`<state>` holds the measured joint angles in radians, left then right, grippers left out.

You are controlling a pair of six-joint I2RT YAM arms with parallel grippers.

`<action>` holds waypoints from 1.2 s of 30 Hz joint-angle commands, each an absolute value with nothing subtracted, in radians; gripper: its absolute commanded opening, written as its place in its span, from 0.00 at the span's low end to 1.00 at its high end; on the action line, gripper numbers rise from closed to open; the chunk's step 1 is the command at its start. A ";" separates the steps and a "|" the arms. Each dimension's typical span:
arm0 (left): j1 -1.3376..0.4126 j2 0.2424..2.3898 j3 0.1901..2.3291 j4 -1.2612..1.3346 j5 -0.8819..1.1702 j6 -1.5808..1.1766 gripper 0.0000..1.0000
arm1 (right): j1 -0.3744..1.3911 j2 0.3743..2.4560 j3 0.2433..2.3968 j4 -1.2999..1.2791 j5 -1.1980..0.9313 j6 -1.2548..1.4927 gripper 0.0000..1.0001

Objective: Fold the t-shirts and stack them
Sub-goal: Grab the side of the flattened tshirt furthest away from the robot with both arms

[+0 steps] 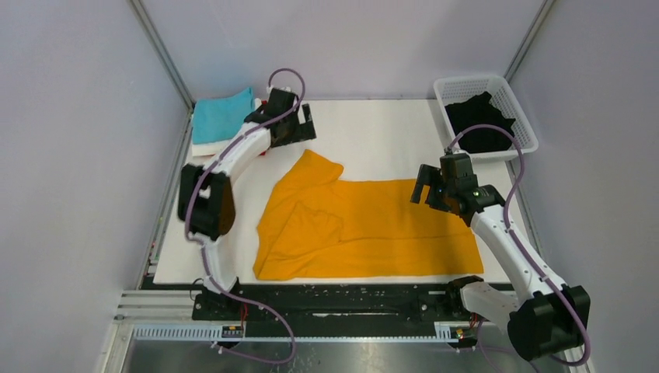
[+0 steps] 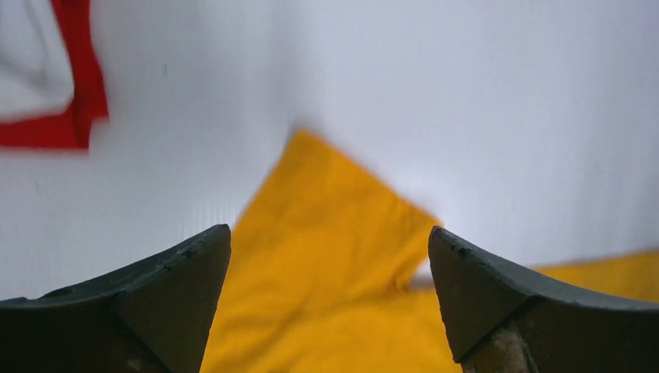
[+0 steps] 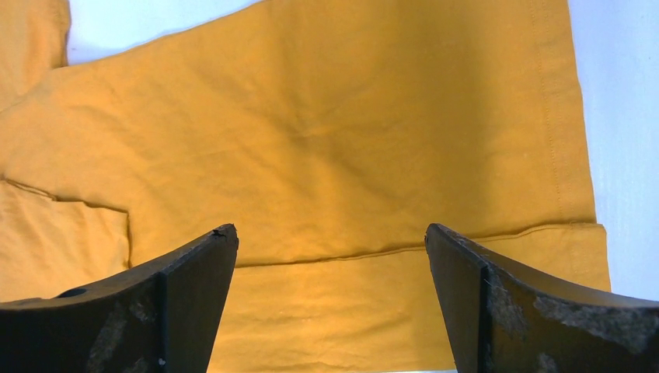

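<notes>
Folding mustard-orange shirt (image 1: 373, 217), one long side looks doubled over; left tool (image 2: 330, 233) and right tool (image 3: 330, 229) both wide, empty; next: pinch far sleeve and hem, fold inward

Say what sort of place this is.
Likely a lab test cell: plain panel walls on metal framing, left arm and right arm bolted to a rail, a white mat holding the mustard-orange t-shirt.
</notes>
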<state>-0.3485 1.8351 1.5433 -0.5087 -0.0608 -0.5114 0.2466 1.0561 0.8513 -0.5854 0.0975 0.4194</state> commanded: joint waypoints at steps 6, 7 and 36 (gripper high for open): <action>-0.319 2.360 2.192 -0.735 -0.024 -0.309 0.89 | 0.225 1.108 0.854 -0.554 0.135 0.371 0.99; -0.318 2.394 2.217 -0.739 -0.024 -0.317 0.88 | 0.223 1.109 0.854 -0.554 0.136 0.370 0.99; -0.379 2.356 2.030 -0.753 -0.134 -0.334 0.00 | 0.151 1.372 1.265 -0.400 -0.182 -0.477 0.99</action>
<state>-0.3817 2.4493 2.1227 -0.7387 -0.1326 -0.3294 0.1650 1.2854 1.0161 -0.4679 0.0341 0.0051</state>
